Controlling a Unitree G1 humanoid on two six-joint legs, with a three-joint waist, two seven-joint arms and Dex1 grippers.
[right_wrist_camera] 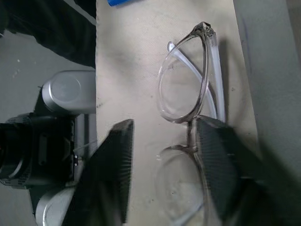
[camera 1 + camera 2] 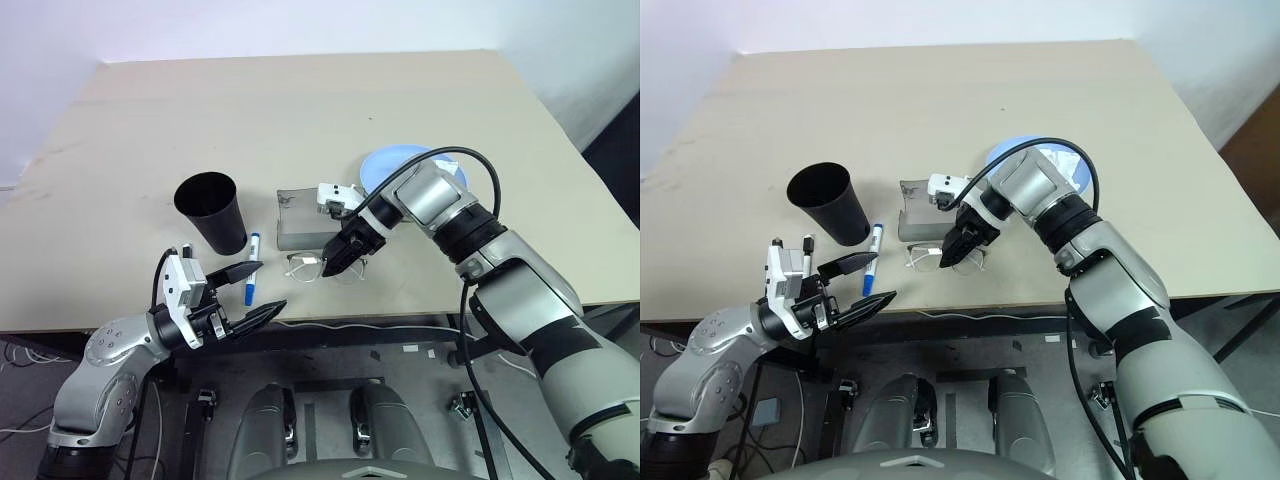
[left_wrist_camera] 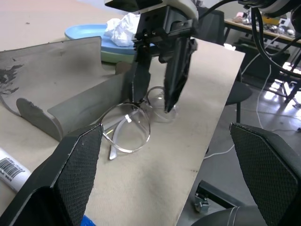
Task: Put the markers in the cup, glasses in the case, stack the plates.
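The wire-rimmed glasses (image 2: pixel 305 264) lie folded on the table just in front of the open grey case (image 2: pixel 300 225). My right gripper (image 2: pixel 335 268) points down over them, open, its fingers (image 3: pixel 176 75) standing either side of one lens (image 1: pixel 181 188) near the bridge. A white marker with a blue cap (image 2: pixel 252 268) lies beside the upright black cup (image 2: pixel 210 210). My left gripper (image 2: pixel 272 286) hovers open and empty at the table's front edge, near the marker. The light blue plate (image 2: pixel 385 165) rests on the mint green plate (image 3: pixel 115 55) behind the case.
A crumpled white tissue (image 3: pixel 123 27) lies on the blue plate. The right arm's black cable (image 2: pixel 470 160) arches over the plates. The table's front edge (image 2: pixel 400 312) runs just below the glasses.
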